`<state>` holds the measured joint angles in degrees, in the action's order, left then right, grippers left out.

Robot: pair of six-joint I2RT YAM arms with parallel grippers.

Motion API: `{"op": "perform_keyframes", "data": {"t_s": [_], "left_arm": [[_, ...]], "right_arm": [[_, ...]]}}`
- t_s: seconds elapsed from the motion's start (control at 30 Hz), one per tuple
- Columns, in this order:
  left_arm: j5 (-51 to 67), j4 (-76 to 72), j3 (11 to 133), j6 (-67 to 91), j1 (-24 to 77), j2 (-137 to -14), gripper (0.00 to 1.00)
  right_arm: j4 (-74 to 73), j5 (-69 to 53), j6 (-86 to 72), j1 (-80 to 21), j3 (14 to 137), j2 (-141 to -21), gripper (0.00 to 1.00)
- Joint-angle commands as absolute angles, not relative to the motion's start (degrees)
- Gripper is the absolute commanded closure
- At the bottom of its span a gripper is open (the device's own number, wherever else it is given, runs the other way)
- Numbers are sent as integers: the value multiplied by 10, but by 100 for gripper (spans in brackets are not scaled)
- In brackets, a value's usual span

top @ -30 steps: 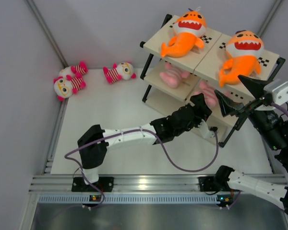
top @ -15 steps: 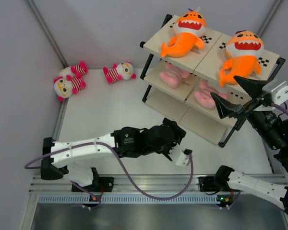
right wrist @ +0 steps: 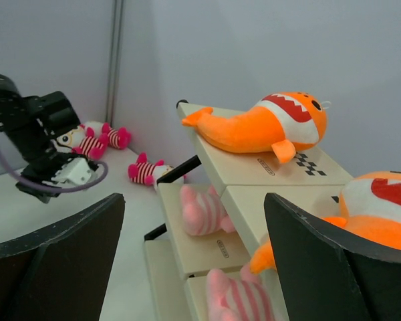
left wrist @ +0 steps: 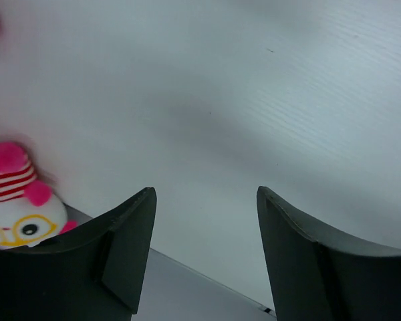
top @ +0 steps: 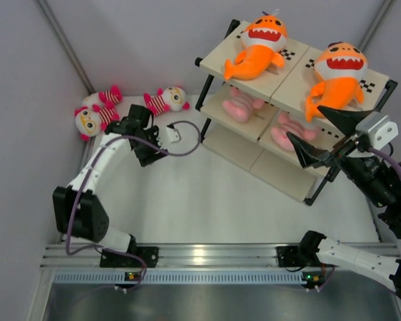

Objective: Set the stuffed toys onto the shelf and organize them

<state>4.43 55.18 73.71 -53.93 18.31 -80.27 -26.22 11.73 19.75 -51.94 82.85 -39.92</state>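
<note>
Two orange sharks [top: 257, 50] [top: 334, 77] lie on the top boards of the shelf [top: 217, 61]. Two pale pink dolls [top: 239, 105] [top: 285, 132] lie on its middle tier. Three striped dolls [top: 93, 117] [top: 166, 100] lie on the table at the back left. My left gripper [top: 135, 118] is open and empty between them, close to the leftmost doll, which shows in the left wrist view [left wrist: 13, 214]. My right gripper [top: 321, 134] is open and empty, hovering before the shelf's right end. The right wrist view shows the shelf [right wrist: 254, 170], both sharks and both pink dolls.
The grey back wall [top: 140, 40] and a metal post [top: 67, 47] stand just behind the striped dolls. The shelf's bottom tier [top: 234, 144] holds nothing I can see. The left arm's cable [top: 187, 137] loops over the table beside the shelf's left legs.
My left arm has pulled back from the shelf's middle tier and swung to the far left beside the striped dolls. The right pink doll stays on the middle tier. The right gripper drifted slightly left.
</note>
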Motion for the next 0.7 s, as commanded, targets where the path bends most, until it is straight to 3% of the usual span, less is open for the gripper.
{"op": "perform_keyframes", "data": {"t_s": [0.0,0.13,0.27,0.47,0.67], "left_arm": [[155,569,817,-523,96,-901,33],[169,503,983,-411,37,-1031,32],[40,401,1096,-285,31,-1151,32],[6,346,1285,-211,31,-1327,28],[12,228,1316,-129,31,-1390,15]], "right_arm": [[-266,98,207,-514,823,-405,14],[-266,95,215,-514,812,-397,13],[-266,96,225,-514,809,-393,13],[-270,91,236,-515,808,-393,13],[-266,83,237,-514,788,-397,13]]}}
